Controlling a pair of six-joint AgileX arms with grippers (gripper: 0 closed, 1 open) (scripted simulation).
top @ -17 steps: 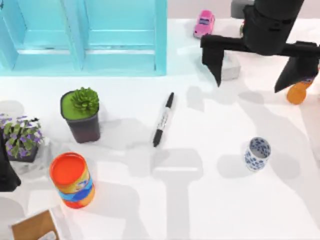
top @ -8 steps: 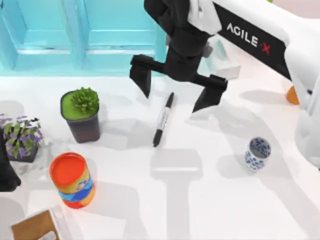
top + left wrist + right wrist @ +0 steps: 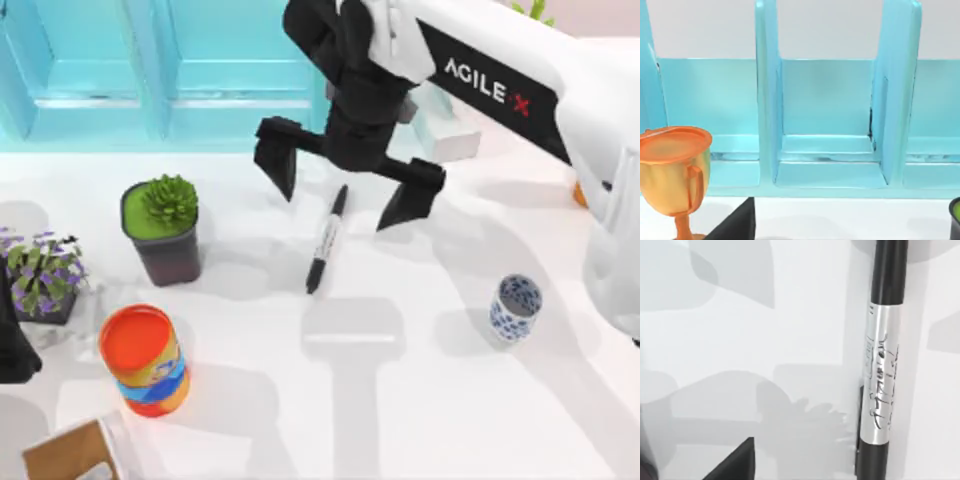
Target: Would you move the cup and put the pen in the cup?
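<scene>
The black pen (image 3: 325, 243) with its pale label band lies slanted on the white table, near the middle. My right gripper (image 3: 336, 209) hovers above the pen's upper end, open, one finger on each side and nothing held. In the right wrist view the pen (image 3: 882, 390) lies on the table below, with one dark fingertip (image 3: 735, 462) off to its side. The small white cup (image 3: 515, 308) with a blue pattern stands upright at the right, well apart from the pen. My left gripper (image 3: 12, 345) is parked at the left edge.
A dark plant pot (image 3: 165, 228), a purple flower pot (image 3: 40, 275) and an orange can (image 3: 145, 358) stand at the left. A turquoise shelf (image 3: 170, 70) spans the back left. A wooden block (image 3: 70, 455) sits front left. An orange trophy (image 3: 675, 170) appears in the left wrist view.
My right arm swung from the back right corner leftward over the pen, then settled slightly closer to it. Pen, cup and left arm stayed still.
</scene>
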